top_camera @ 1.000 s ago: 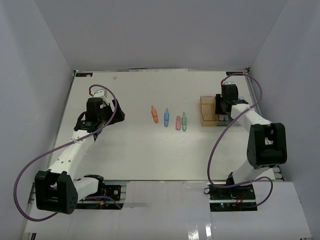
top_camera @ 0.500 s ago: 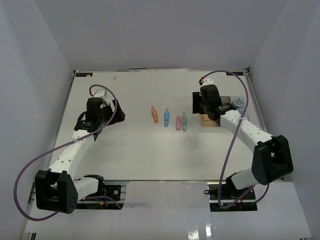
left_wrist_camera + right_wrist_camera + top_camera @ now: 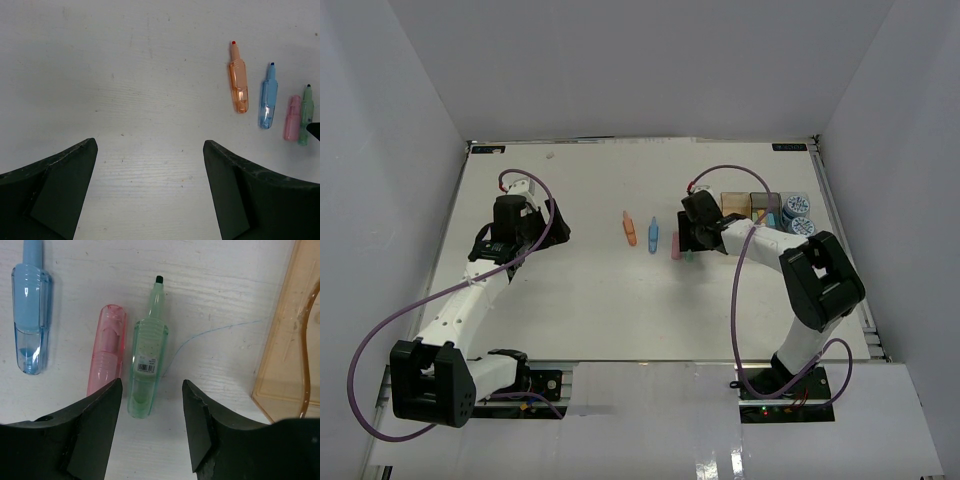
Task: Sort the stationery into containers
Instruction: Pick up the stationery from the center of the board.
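Note:
Four markers lie in a row mid-table: orange (image 3: 629, 229), blue (image 3: 653, 234), pink (image 3: 676, 248) and green (image 3: 147, 362). My right gripper (image 3: 688, 238) hovers open over the green marker's end, which lies between its fingertips (image 3: 151, 385), beside the pink marker (image 3: 106, 356). The amber bin (image 3: 733, 203), grey bin (image 3: 764, 203) and two patterned tubs (image 3: 798, 215) are at the right. My left gripper (image 3: 556, 226) is open and empty (image 3: 150, 145), left of the markers. The clear bin cannot be made out.
White walls enclose the table on three sides. The amber bin's wall (image 3: 290, 355) stands close to the right of my right gripper. A thin blue pen line (image 3: 200, 337) marks the table near the green marker.
My right arm has swung left from the bins to above the pink and green markers. The tubs now show at the right. The left arm has not moved.

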